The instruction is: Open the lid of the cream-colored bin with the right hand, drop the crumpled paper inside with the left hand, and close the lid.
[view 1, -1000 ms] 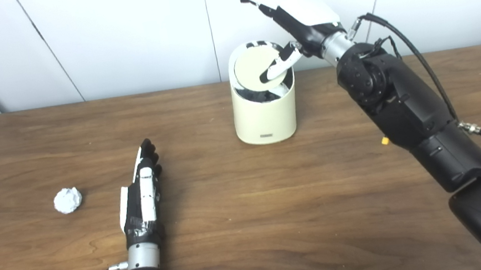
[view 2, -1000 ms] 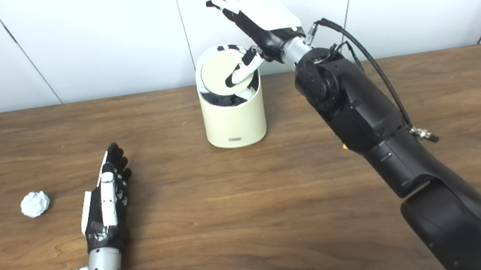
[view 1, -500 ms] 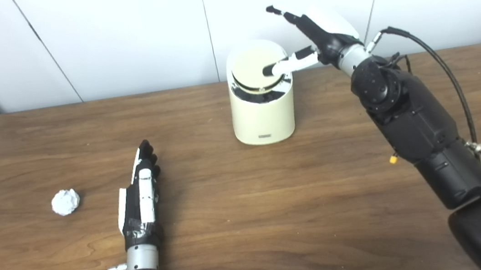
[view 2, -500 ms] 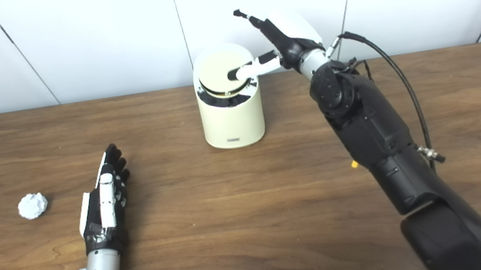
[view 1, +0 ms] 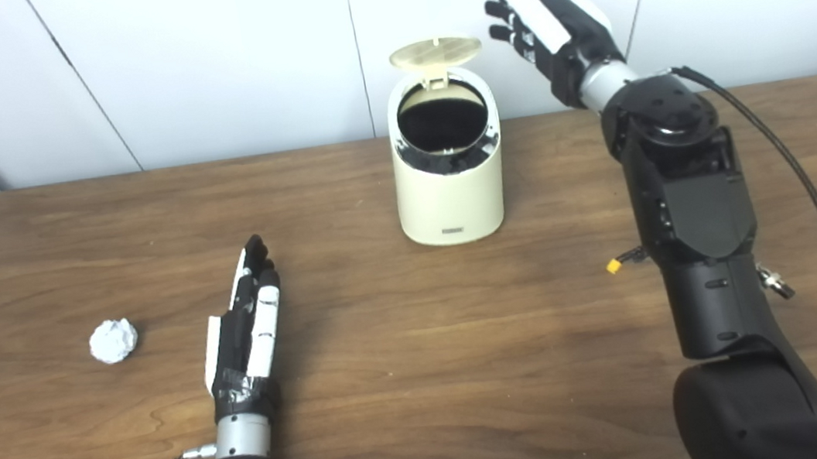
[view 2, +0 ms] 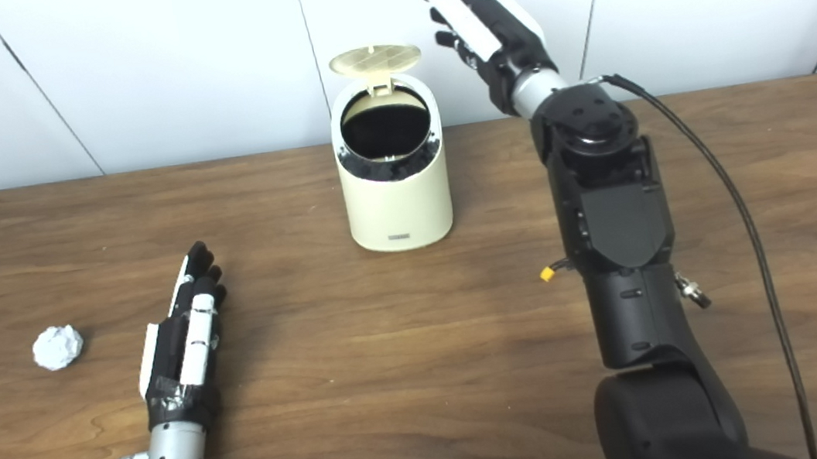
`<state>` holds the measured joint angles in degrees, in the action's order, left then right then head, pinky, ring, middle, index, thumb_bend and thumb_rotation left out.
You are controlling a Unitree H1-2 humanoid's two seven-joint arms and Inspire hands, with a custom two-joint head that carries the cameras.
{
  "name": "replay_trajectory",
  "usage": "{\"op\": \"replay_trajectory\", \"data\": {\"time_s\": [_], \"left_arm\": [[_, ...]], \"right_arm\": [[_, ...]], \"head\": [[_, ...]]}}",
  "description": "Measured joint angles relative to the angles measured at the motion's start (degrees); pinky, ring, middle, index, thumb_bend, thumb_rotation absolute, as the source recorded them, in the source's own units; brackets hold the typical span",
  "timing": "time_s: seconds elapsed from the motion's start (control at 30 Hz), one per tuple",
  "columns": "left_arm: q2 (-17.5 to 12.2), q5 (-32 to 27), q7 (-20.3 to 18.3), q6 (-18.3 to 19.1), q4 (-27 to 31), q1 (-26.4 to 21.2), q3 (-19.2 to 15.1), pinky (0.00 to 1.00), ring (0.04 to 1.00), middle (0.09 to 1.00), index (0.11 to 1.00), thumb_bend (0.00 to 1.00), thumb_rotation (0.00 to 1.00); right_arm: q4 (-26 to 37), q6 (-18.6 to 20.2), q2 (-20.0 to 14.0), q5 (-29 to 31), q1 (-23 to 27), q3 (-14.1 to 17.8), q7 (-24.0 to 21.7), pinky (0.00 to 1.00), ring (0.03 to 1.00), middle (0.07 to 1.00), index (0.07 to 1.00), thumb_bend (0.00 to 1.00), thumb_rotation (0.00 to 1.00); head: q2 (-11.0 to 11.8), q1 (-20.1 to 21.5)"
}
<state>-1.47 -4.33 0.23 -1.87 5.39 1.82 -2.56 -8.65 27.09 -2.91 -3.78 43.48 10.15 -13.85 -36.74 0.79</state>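
Observation:
The cream-colored bin [view 1: 451,193] stands at the back middle of the table. Its round lid [view 1: 436,52] is swung up on its rear hinge and the dark inside shows. My right hand [view 1: 546,17] is open and empty, raised to the right of the lid and apart from it. The crumpled paper [view 1: 113,341] lies on the table at the left. My left hand [view 1: 246,331] lies flat and open on the table, to the right of the paper and apart from it.
The brown wooden table [view 1: 427,383] ends at a white panelled wall [view 1: 201,60] behind the bin. A black cable [view 1: 798,166] runs along my right arm. A small yellow tag [view 1: 613,265] sticks out from that arm.
The lid has gone from pressed down under my right thumb to standing fully open. My right hand has lifted off the bin and moved up and right. My left hand has barely shifted.

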Motion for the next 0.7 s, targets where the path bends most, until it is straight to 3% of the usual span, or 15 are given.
{"op": "replay_trajectory", "data": {"time_s": [0.13,0.27,0.6,0.7], "left_arm": [[0.01,-0.36,-0.23,0.07,-0.01,0.00,-0.12,1.00,1.000,1.000,1.000,0.42,0.78],[-0.29,-0.61,-0.60,0.00,-0.04,0.00,-0.20,1.00,1.000,1.000,1.000,0.39,0.81],[-0.38,-0.77,-0.74,-0.15,-0.27,-0.05,-0.55,1.00,1.000,1.000,1.000,0.36,0.84],[-0.38,-1.03,-0.85,-0.18,-0.34,-0.10,-0.75,1.00,1.000,1.000,1.000,0.35,0.84]], "right_arm": [[2.65,0.06,-1.43,4.81,-3.22,-0.04,0.70,0.97,0.975,0.964,0.913,0.47,0.85],[5.47,0.20,-4.32,9.97,-6.73,-1.67,4.00,0.98,0.983,0.970,0.917,0.44,0.93],[13.19,0.32,-17.21,29.12,-12.96,-13.75,19.60,1.00,0.988,0.969,0.907,0.49,0.87],[14.83,0.35,-18.94,31.93,-15.31,-14.53,21.04,1.00,0.999,0.998,0.941,0.55,0.88]], "head": [[0.09,0.18],[0.18,0.35],[-0.09,1.06],[-0.35,1.32]]}}
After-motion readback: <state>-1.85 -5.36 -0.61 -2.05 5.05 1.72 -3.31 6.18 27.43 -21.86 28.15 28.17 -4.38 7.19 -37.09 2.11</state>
